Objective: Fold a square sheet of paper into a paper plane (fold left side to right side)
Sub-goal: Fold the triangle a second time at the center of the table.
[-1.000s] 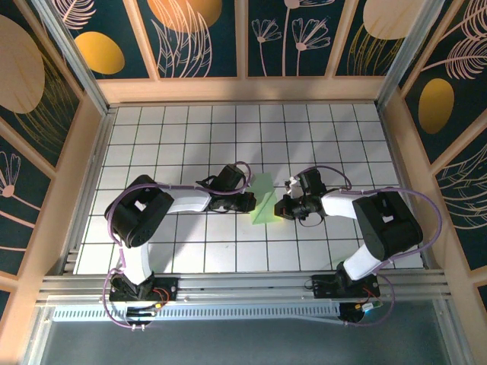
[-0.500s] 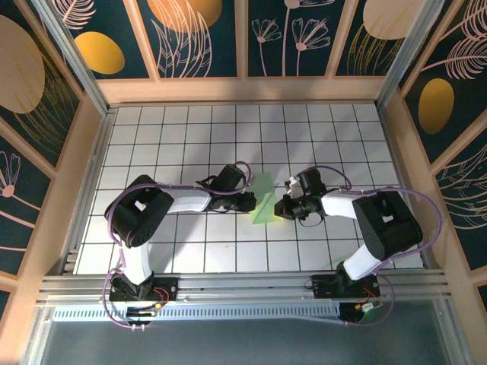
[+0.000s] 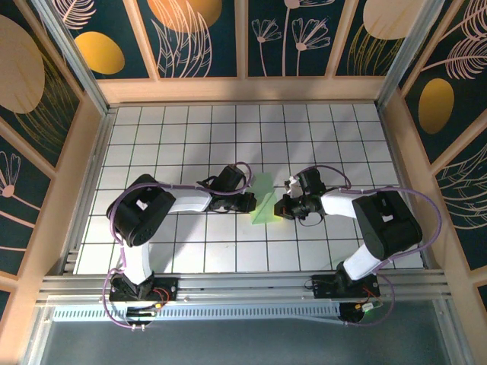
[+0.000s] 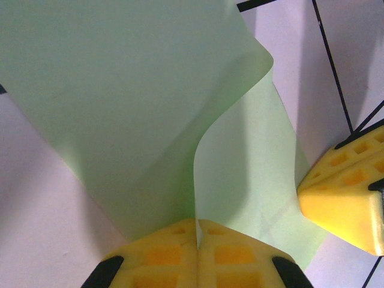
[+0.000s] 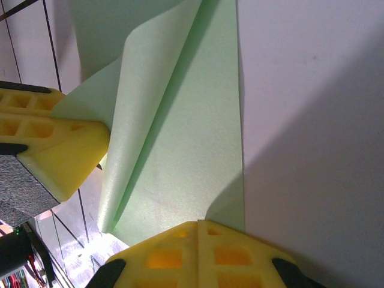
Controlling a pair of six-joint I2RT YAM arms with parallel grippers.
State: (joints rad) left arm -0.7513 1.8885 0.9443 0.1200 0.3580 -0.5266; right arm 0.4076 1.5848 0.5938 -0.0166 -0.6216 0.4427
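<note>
The light green sheet of paper [image 3: 264,200] lies partly folded on the grid table between the two arms. One flap curls up off the layer below [image 4: 150,90]. My left gripper [image 3: 250,202] is at the sheet's left side and is shut, with the raised flap's edge pinched in the seam between its yellow fingertips [image 4: 197,231]. My right gripper [image 3: 282,207] is at the sheet's right side. It is shut too, and its tips [image 5: 198,231] rest at the edge of the flat layer [image 5: 192,138], with no paper seen between them. Each wrist view catches the other gripper's yellow finger [image 4: 348,198] [image 5: 57,141].
The white grid table [image 3: 342,137] stretches around the paper, with wooden walls [image 3: 243,90] at the back and sides. Both arms reach inward from their bases [image 3: 141,289] [image 3: 346,287] at the near rail.
</note>
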